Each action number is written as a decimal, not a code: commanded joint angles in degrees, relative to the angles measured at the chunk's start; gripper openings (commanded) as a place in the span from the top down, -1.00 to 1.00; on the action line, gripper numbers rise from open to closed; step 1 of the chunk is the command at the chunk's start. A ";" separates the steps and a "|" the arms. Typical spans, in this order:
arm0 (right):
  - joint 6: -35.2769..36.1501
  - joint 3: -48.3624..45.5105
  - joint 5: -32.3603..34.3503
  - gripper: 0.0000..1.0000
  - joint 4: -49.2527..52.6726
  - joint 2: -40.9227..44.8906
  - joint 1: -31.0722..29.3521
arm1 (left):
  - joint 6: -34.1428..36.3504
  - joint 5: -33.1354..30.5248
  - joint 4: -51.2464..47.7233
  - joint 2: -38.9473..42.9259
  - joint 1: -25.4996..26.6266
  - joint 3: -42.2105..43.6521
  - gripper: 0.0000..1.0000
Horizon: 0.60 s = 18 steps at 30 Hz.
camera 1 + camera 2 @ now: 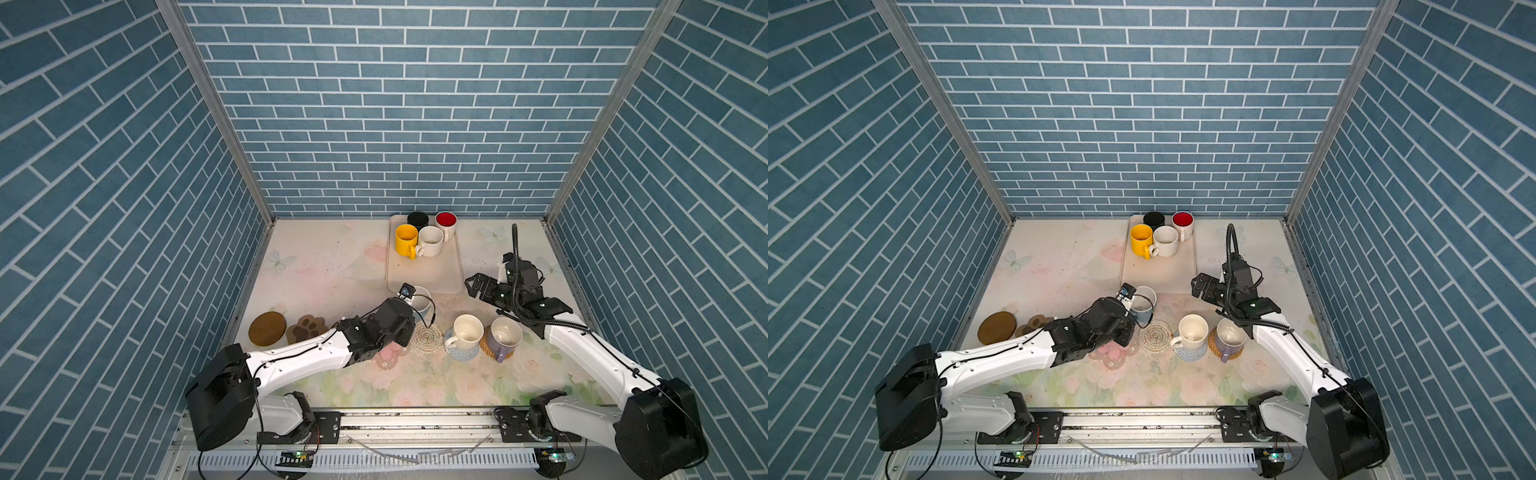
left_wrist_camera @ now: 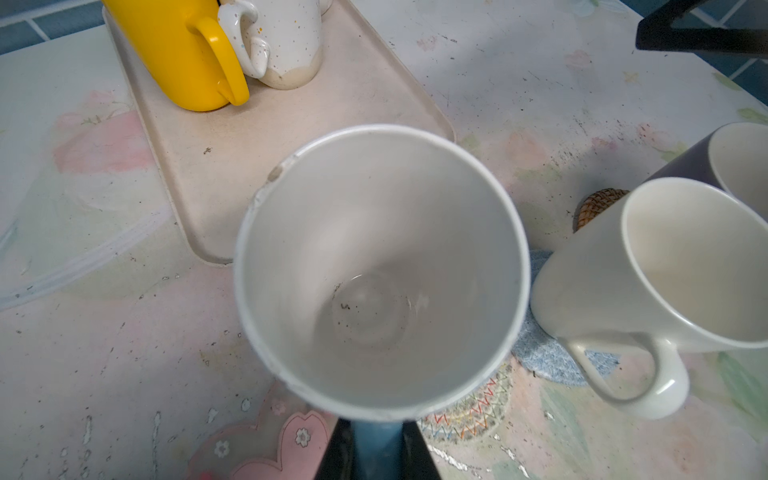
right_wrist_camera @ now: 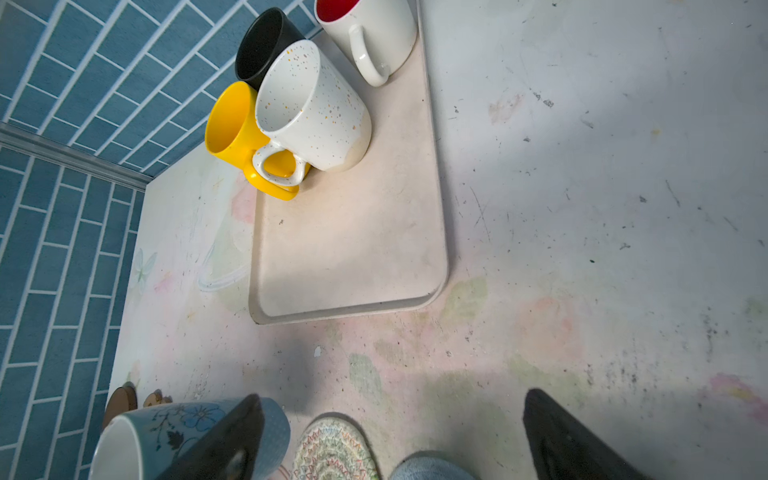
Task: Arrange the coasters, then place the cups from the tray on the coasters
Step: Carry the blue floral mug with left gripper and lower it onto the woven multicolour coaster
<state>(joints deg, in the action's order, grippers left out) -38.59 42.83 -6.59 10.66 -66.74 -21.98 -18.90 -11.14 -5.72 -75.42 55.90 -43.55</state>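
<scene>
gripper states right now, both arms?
Left gripper: jaws shut on the light blue mug.
Right gripper: jaws open, holding nothing.

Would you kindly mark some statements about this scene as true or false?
Four mugs stand on the pale beige rectangular tray. True.
The lavender ceramic mug stands on that tray. False: it sits on the tan woven coaster.
The left gripper is shut on the light blue floral mug. True.
The right gripper holds the yellow ceramic mug. False: it is open and empty; the yellow mug stands on the tray.
The white woven round coaster bears no mug. True.
</scene>
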 commanded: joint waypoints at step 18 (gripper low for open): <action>0.33 -2.29 2.72 -0.95 -1.56 1.64 -0.70 | -2.44 -0.41 4.73 2.87 5.39 2.39 1.00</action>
<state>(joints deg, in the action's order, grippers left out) -38.59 41.17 -5.08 9.80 -65.34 -22.24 -20.80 -10.90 -4.01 -74.67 60.31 -41.58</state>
